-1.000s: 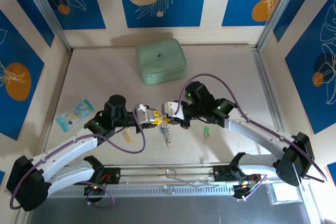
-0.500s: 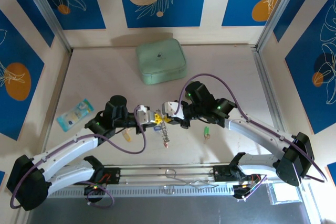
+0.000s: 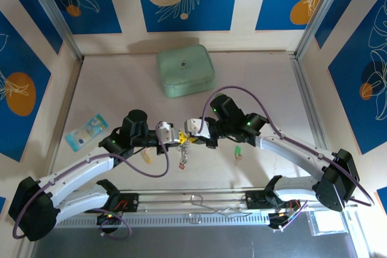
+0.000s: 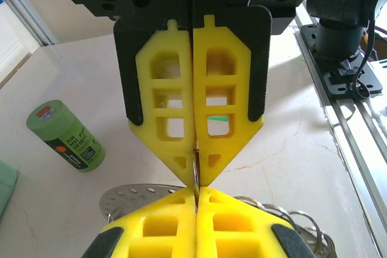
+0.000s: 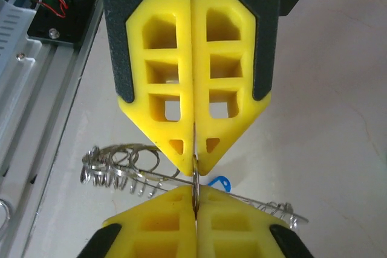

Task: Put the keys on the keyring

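Both grippers meet tip to tip at the table's middle, each shut on the thin metal keyring [image 3: 184, 140] held edge-on between them. My left gripper [image 3: 176, 138] comes from the left and my right gripper [image 3: 192, 136] from the right. In the left wrist view the keyring [image 4: 195, 170] runs from my left gripper [image 4: 196, 193] up into the opposite fingers [image 4: 227, 113]. In the right wrist view my right gripper [image 5: 195, 193] pinches the keyring [image 5: 195, 176], its silvery coils [image 5: 118, 164] trailing left. A blue key [image 5: 219, 183] lies below. A green key [image 3: 238, 152] and a yellow key [image 3: 145, 158] lie on the table.
A mint-green case [image 3: 185, 70] sits at the back centre. A blue packet [image 3: 86, 131] lies at the left. An upright green cylinder [image 4: 65, 136] stands beyond the grippers. A perforated metal disc [image 4: 139, 194] hangs from the keyring. The metal rail [image 3: 199, 200] runs along the near edge.
My left gripper has closed on the keyring. The dangling coils have swung left and risen a little.
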{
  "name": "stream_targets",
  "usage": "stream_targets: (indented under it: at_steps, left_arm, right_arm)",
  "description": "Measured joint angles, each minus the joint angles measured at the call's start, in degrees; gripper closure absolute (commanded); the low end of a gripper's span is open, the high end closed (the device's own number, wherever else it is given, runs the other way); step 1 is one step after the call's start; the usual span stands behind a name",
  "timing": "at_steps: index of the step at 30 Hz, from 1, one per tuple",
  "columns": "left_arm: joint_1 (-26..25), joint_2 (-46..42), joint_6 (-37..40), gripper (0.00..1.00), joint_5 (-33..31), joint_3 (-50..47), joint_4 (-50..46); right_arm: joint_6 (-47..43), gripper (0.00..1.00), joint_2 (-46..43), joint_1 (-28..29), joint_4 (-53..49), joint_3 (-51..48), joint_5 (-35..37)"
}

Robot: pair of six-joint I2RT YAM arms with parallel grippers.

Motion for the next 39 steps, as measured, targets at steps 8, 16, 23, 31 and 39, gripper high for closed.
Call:
stream_targets:
  at_steps: [8,16,23,31,39]
  left_arm:
    - [-0.1,-0.8,-0.4,0.42,-1.8,-0.2,1.4]
    - [-0.1,-12.6,-10.7,0.36,-17.6,-3.9,6.6]
    - [-0.1,-17.1,-33.8,0.40,-41.6,-4.5,0.6]
    - [-0.1,-8.7,-63.4,0.39,-52.0,-4.5,-24.2]
    - [0.5,-5.6,-78.8,0.45,-54.7,-5.2,-34.5]
  right_arm:
    - [0.1,1.00,0.0,-0.1,-0.3,0.0,0.2]
    - [0.2,1.00,-0.9,-1.2,-0.2,-1.0,0.1]
    - [0.4,1.00,-1.1,-1.4,0.7,-1.9,-0.2]
    - [0.9,1.00,-1.1,-1.4,2.0,-2.2,-0.3]
    - [0.8,1.00,-1.2,-1.2,2.6,-2.6,-0.5]
